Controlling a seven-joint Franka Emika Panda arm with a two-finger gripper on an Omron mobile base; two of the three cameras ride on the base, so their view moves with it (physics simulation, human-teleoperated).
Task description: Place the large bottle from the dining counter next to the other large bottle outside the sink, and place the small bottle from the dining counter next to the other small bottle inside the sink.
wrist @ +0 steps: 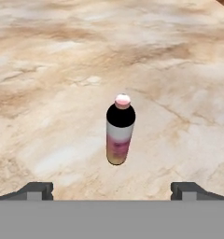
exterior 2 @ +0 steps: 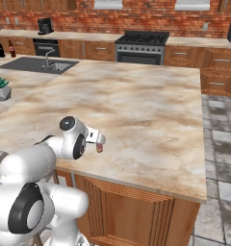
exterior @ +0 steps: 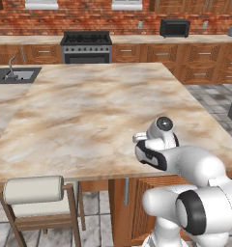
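One small bottle point(wrist: 120, 130) is seen upright on the dining counter point(wrist: 48, 70), just beyond the gripper point(wrist: 111, 190), fingers spread wide, nothing held.

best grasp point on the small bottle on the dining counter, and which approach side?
Grip the small bottle around its straight mid-body, below the dark shoulder. It stands upright and alone on the dining counter, centred ahead of the open tool. So probably come straight on from the hand's side, level, fingers passing either side of the body.
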